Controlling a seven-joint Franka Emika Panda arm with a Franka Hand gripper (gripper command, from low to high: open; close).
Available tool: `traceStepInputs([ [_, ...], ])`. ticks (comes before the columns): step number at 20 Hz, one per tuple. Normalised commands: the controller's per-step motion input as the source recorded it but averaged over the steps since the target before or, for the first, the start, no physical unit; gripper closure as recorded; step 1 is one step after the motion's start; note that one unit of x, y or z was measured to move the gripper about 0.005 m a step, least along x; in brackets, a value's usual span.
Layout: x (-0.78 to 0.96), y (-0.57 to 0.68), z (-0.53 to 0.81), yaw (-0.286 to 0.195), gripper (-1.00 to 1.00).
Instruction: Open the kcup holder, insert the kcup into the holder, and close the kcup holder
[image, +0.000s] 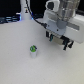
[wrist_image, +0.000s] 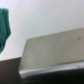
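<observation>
The kcup (image: 33, 50), a tiny white pod with a green top, stands upright on the white table (image: 20, 65) in the exterior view. My gripper (image: 57, 42) hangs above the table toward the exterior view's right of the pod, well apart from it. Its two dark fingers stand apart with nothing between them. The wrist view is filled by a blurred grey flat-topped slab (wrist_image: 55, 55) with a dark band beneath it. I cannot tell whether this is the kcup holder. The exterior view shows no kcup holder; the arm covers that side.
Dark equipment and a white upright post (image: 25, 9) stand along the back edge of the table. A teal shape (wrist_image: 4, 25) sits at the edge of the wrist view, too blurred to name.
</observation>
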Motion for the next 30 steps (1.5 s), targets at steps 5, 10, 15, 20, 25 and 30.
traceStepInputs([
  [5,0.03,-0.48,0.39,-0.239,-1.0],
  [10,-0.05,-0.37,0.33,-0.276,-1.0],
  [15,-0.13,-0.32,0.24,-0.285,-1.0],
  [20,-0.24,-0.32,0.05,-0.281,-1.0],
  [25,-0.32,-0.33,-0.05,-0.275,-1.0],
  [30,-0.38,-0.38,-0.25,-0.269,-1.0],
])
